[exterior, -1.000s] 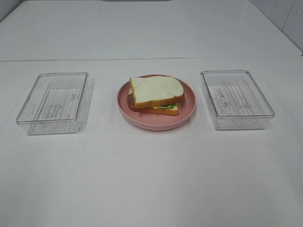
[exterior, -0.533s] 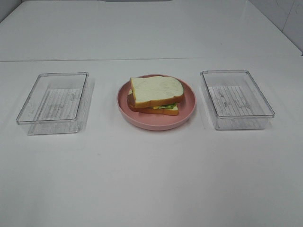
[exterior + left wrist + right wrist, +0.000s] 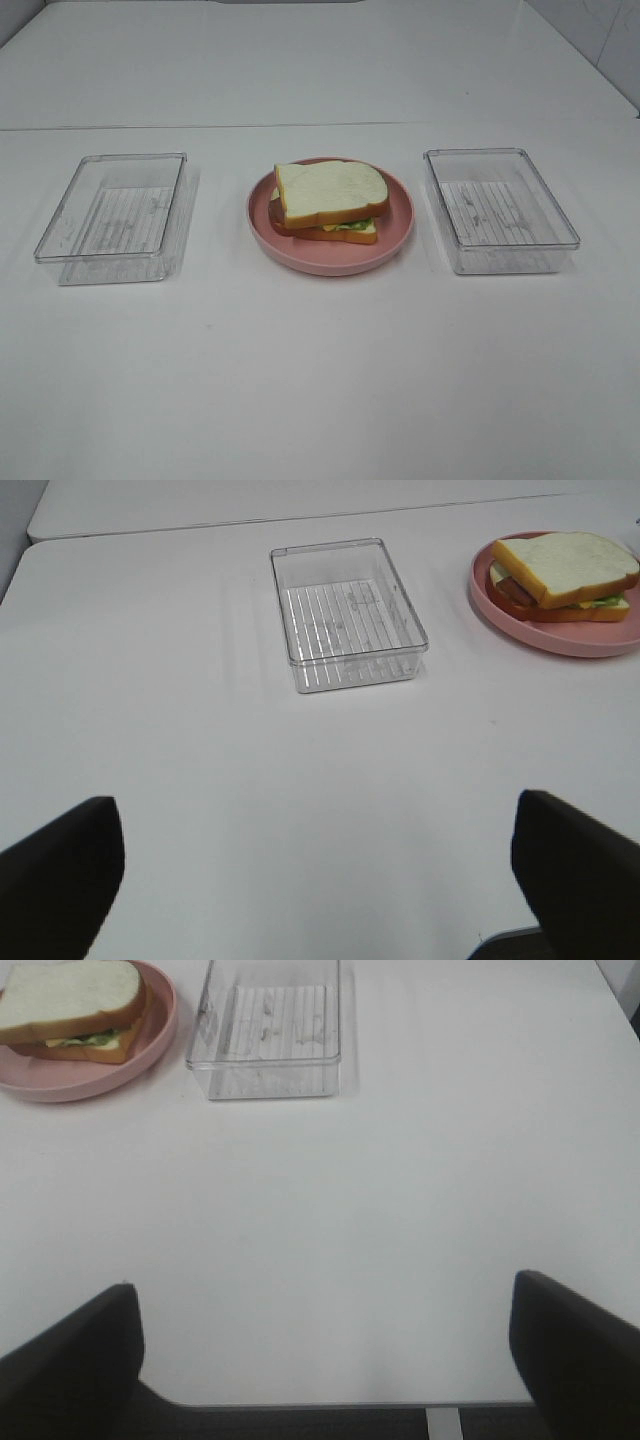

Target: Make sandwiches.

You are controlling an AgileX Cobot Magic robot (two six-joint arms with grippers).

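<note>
Nothing is seen to have changed over the last second: the white table [image 3: 320, 380], the two clear plastic trays [image 3: 112, 215] [image 3: 500, 208], the round pink plate [image 3: 395, 235] and the sandwich [image 3: 328, 200] lie as before, so the task is judged finished. The sandwich is stacked on the plate between the trays, top slice skewed over the lower one, its long axis across the table and its rounded crown toward the right tray. The left gripper [image 3: 318, 870] and right gripper [image 3: 325, 1350] are held spread wide and empty, well back from everything.
</note>
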